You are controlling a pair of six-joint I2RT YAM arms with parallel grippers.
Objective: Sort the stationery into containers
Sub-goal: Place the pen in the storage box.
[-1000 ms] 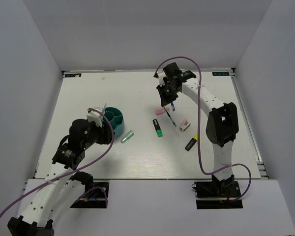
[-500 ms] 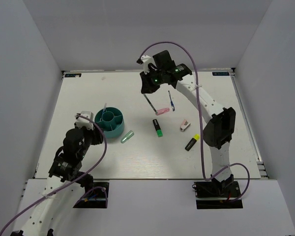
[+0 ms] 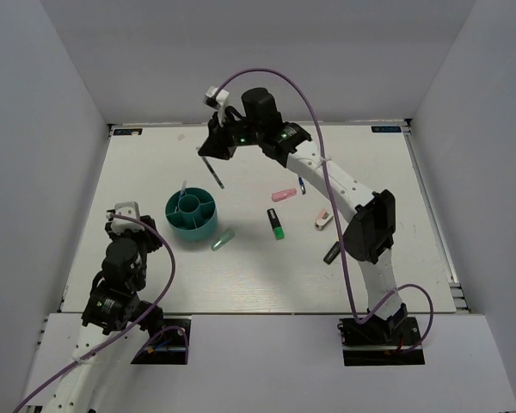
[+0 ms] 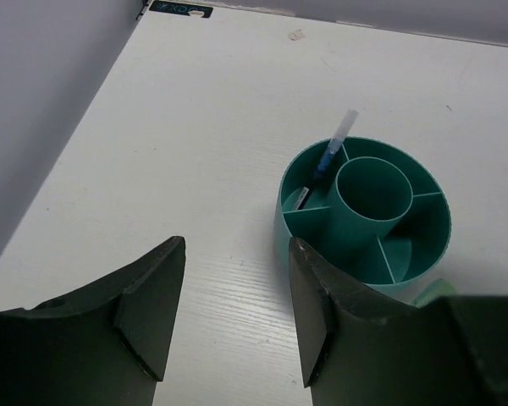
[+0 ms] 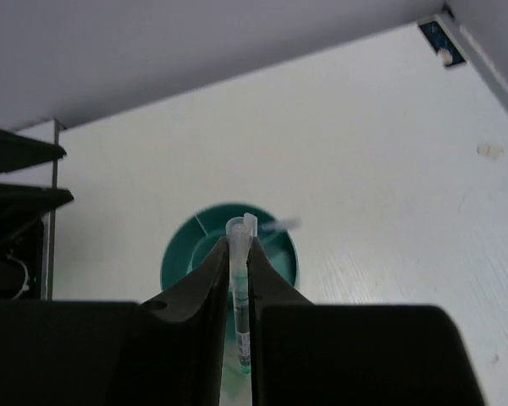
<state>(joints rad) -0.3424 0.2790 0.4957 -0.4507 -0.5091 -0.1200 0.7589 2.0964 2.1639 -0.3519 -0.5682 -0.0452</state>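
Now R claw (image 5: 240, 266) pinches pen (image 5: 239, 235) near teal organiser (image 4: 280, 222); L claw (image 4: 235, 258) spread.

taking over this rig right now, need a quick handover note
Left gripper: open, empty, to the left of the organiser.
Right gripper: shut on the held pen, in the air beyond the organiser.
Done: stowed pen stands in an outer compartment.
Left: the held pen, then from the table the mint-green marker, black-green highlighter, pink eraser, white-pink piece, black-yellow highlighter and loose blue pen.
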